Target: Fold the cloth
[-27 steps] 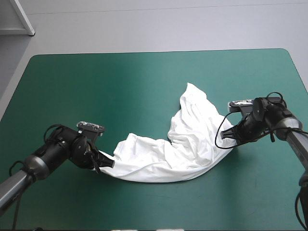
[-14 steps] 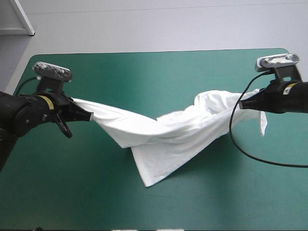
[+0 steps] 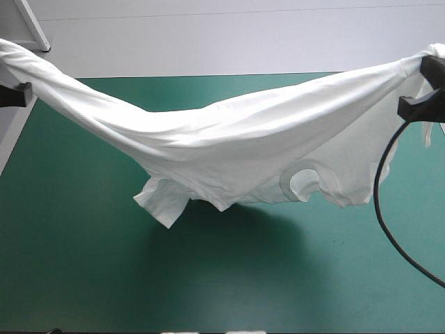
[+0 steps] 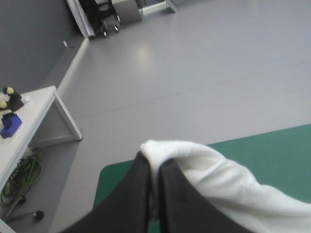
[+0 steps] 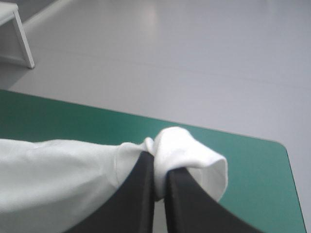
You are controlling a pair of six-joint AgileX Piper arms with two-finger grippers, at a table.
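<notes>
- Left tool point(image 4: 154, 162) of mine is pinched all but closed on a bunched end of the white T-shirt point(image 3: 236, 146).
- My right tool point(image 5: 160, 167) grips the opposite end the same way.
- T-shirt hangs stretched between them, sagging mid-span over the teal-green table point(image 3: 104, 278), one sleeve dangling lowest.

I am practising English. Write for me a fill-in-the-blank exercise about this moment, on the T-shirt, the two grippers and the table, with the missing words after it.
1. The T-shirt stretched over the table is ____ in colour.
2. The left gripper is ____ on one end of the T-shirt.
3. The right gripper holds the other end high ____ the table, not on it.

Missing words: white; shut; above
</notes>
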